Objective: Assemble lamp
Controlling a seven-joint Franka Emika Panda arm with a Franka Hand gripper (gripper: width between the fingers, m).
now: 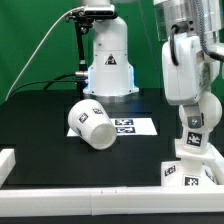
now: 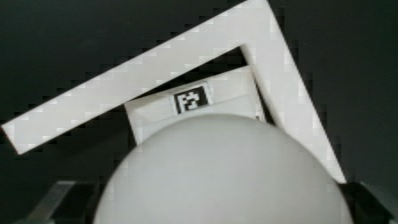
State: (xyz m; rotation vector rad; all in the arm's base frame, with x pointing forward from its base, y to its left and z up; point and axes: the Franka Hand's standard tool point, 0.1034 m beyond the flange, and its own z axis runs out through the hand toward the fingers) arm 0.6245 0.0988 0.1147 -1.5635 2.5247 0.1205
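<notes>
The arm stood over the table's [image 1: 40, 130] corner at the exterior view's right. The shade [image 1: 90, 123] lay on its side, well apart. The base [image 1: 188, 173] sat in that corner. The claw [image 1: 193, 128] grasped the bulb [image 2: 217, 170] above it. Judged step: seating 1 bulb; next called for opening the claw to leave it in the socket.

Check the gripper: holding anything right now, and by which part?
The bulb, held upright in the base at the exterior view's right. The gripper meets its upper end, with the fingers closed on either side of it.
</notes>
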